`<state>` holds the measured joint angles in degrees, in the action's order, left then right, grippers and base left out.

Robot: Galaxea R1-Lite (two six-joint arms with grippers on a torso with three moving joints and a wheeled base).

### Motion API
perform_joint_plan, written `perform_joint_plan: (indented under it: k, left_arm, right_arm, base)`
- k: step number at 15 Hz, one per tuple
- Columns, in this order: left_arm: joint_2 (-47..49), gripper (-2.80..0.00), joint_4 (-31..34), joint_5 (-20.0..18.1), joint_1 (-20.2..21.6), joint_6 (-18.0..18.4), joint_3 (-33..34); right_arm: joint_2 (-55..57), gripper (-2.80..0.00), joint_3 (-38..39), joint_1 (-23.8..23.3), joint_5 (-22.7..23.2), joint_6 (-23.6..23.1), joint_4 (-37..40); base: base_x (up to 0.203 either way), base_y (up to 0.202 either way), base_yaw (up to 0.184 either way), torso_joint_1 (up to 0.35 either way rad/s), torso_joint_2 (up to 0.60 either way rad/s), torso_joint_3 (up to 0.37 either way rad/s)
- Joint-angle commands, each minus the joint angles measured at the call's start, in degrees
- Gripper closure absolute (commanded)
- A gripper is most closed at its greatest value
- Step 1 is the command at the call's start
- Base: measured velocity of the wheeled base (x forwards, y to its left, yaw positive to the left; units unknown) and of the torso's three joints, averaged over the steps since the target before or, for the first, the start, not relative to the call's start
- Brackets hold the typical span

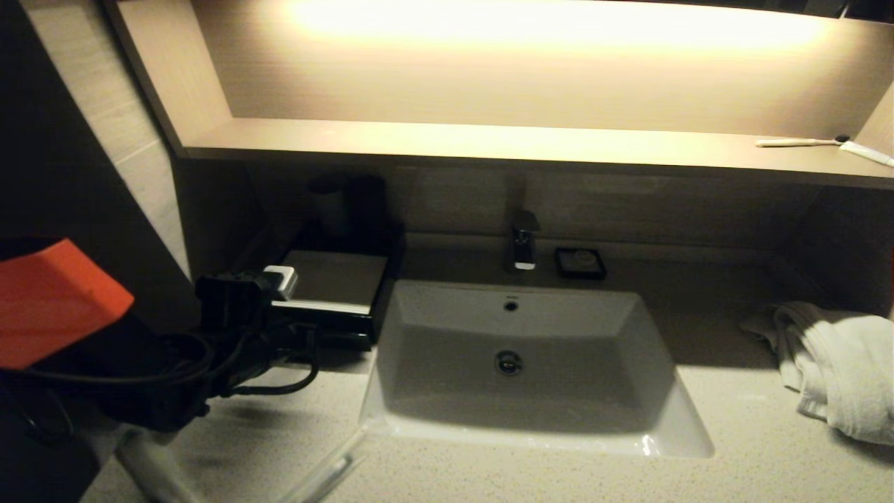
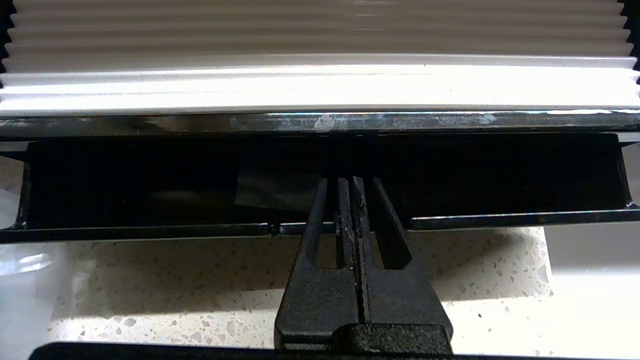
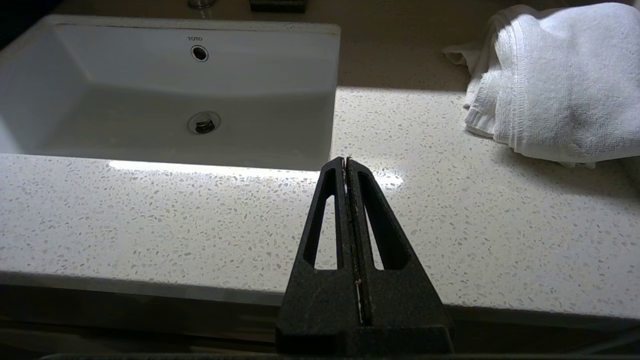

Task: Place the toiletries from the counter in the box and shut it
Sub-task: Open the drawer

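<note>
The left gripper (image 2: 350, 181) has its jaws pressed together, empty, with the tips reaching over the front lip of the box's drawer (image 2: 150, 231), which stands pulled out. The box (image 1: 334, 292) sits on the counter (image 1: 733, 419) left of the sink (image 1: 517, 363). To close it cleanly, the push should probably be straight and centred. The right gripper (image 3: 346, 161), also closed and empty, hovers over the counter's front edge.

I'm looking at a bathroom vanity: white sink (image 1: 531, 363) set in a speckled counter (image 1: 754, 461), chrome faucet (image 1: 522, 241), folded towel (image 1: 838, 370).
</note>
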<state>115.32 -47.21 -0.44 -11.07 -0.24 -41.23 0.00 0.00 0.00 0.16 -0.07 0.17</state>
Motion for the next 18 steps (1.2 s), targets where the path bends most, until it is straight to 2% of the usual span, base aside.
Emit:
perform_joint_plan:
  k: [1, 18]
  left_arm:
    - [0.43, 0.00, -0.16, 0.09, -0.01, -0.02, 0.01]
    - [-2.89, 0.00, 0.06, 0.15, 0.08, -0.02, 5.93]
  right_arm:
    - [0.00, 0.00, 0.00, 0.00, 0.02, -0.01, 0.00]
    - [0.00, 0.00, 0.00, 0.00, 0.02, -0.01, 0.00]
  base:
    - [0.000, 0.000, 0.000, 0.000, 0.00, 0.000]
    - [0.000, 0.000, 0.000, 0.000, 0.00, 0.000]
